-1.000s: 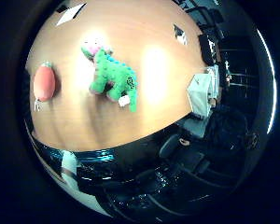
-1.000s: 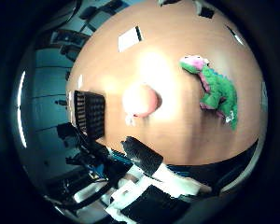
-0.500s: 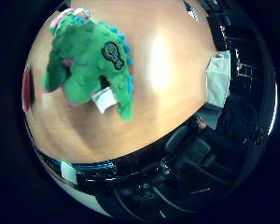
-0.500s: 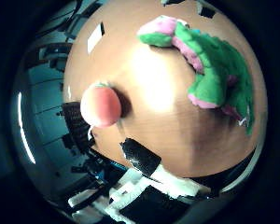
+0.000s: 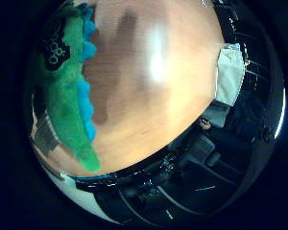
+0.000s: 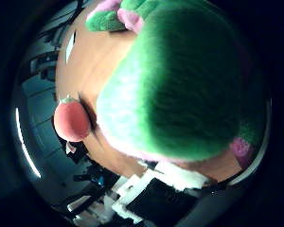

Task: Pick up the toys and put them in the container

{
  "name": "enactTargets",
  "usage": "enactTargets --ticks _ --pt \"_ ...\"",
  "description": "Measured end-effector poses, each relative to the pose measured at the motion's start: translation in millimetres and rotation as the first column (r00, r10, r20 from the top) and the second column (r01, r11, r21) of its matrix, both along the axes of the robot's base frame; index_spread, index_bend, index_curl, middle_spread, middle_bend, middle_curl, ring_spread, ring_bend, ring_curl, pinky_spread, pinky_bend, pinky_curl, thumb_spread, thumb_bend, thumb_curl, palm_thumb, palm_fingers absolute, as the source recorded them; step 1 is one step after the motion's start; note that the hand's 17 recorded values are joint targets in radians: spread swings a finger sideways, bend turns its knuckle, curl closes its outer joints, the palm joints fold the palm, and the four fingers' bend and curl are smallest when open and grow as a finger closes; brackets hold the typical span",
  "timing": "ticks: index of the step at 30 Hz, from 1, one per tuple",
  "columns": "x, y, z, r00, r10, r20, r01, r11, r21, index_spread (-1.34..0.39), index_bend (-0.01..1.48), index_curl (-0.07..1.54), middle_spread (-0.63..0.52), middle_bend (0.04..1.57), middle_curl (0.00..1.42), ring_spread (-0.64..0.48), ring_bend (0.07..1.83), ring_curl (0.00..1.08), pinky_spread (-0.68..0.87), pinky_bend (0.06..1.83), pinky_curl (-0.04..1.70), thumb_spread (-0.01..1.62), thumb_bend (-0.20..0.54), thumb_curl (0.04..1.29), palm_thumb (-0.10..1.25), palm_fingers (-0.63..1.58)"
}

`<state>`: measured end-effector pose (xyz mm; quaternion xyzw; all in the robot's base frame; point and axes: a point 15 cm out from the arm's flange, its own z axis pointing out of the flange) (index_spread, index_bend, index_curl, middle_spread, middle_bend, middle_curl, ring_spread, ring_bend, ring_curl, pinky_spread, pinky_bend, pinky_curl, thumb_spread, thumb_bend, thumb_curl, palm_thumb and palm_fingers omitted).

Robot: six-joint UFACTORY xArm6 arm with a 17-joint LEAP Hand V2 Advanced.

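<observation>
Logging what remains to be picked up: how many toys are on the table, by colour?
Green plush toys: 1, the green dinosaur, close under the palm.
Red-orange toys: 1, the round red toy beside it on the wooden table.
Total: 2

We see the green plush toy so near the palm that its fur blurs and its body runs past the view's rim, hiding much of the surface. The red round toy lies in full view to the left of it. We cannot tell whether the fingers touch the plush. The white container beyond the surface's edge shows only one side.
</observation>
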<state>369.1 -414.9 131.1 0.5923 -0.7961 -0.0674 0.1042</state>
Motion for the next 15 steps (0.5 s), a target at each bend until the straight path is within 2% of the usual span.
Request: enactTargets --ticks 2,4,7,9,10,11,15 --pt "1.8 0.7 0.9 1.000 0.003 0.002 -0.003 1.000 -0.002 -0.27 0.18 0.30 -0.14 0.42 0.42 -0.11 0.57 0.32 0.14 0.31 0.26 1.05 -0.008 0.29 0.48 0.64" --pt "3.6 1.3 2.4 1.000 0.007 0.005 -0.007 1.000 -0.004 -0.32 0.20 0.31 -0.21 0.51 0.47 -0.19 0.69 0.36 0.00 0.39 0.27 1.06 0.003 0.30 0.57 0.87" --pt "8.3 3.5 6.6 1.000 0.016 0.013 -0.016 1.000 -0.010 -0.39 0.24 0.37 -0.30 0.59 0.54 -0.29 0.79 0.43 -0.22 0.58 0.33 1.08 0.022 0.33 0.72 1.06" --pt "15.1 2.2 9.3 0.999 0.026 0.032 -0.025 0.999 -0.024 -0.44 0.33 0.45 -0.33 0.67 0.61 -0.32 0.88 0.49 -0.34 0.71 0.39 1.08 0.020 0.35 0.82 1.15" --pt "18.8 1.5 10.4 0.999 0.032 0.042 -0.030 0.999 -0.031 -0.45 0.34 0.46 -0.34 0.69 0.62 -0.32 0.88 0.49 -0.34 0.73 0.40 1.08 0.019 0.35 0.83 1.15" --pt "23.2 0.5 12.1 0.998 0.037 0.055 -0.035 0.999 -0.040 -0.46 0.42 0.51 -0.34 0.74 0.65 -0.32 0.94 0.52 -0.37 0.81 0.44 1.07 0.017 0.36 0.87 1.21" --pt "32.9 -2.6 23.0 0.994 0.050 0.095 -0.044 0.997 -0.064 -0.48 0.65 0.70 -0.34 0.94 0.79 -0.31 1.14 0.62 -0.36 1.04 0.58 1.06 -0.009 0.39 0.95 1.16"
